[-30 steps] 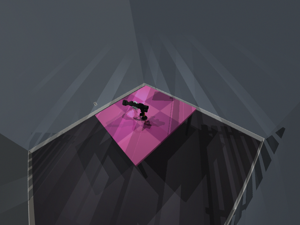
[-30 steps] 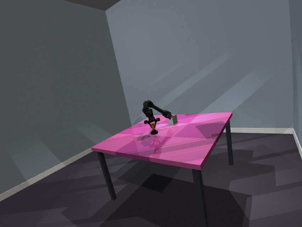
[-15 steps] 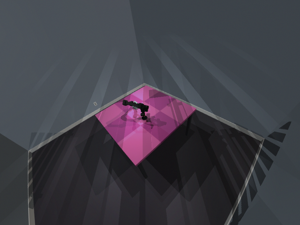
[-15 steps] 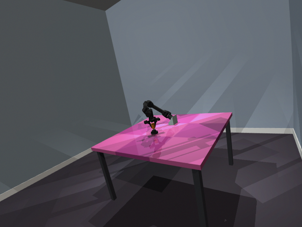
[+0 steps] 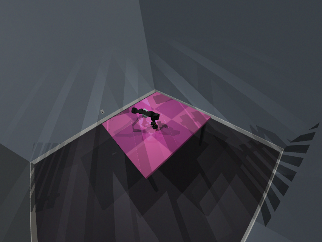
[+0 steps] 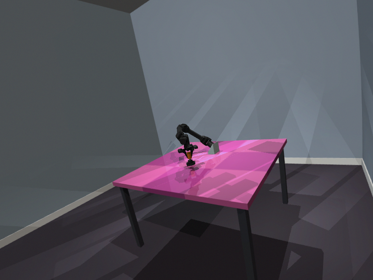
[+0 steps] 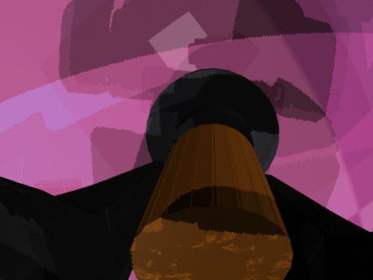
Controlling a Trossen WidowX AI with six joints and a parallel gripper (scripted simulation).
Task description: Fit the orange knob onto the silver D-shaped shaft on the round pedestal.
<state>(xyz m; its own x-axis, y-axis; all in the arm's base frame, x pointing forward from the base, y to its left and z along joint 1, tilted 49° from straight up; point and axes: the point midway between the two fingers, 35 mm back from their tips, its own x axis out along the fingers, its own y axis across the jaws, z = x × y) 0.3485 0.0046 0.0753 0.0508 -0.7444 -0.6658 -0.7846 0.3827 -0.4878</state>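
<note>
An orange knob is upright between the two black fingers of my gripper, which is shut on it. The black round pedestal stands on the table directly below the knob. In the wrist view the knob's lower end covers the middle of the pedestal. The silver shaft, its flat side and the knob's hole are hidden. I cannot tell whether the knob's lower end touches the shaft, or how far it is above the pedestal.
The pink table carries the arm and the pedestal. A grey wedge-shaped block is at the arm's base. Shadows and light patches cross the table top.
</note>
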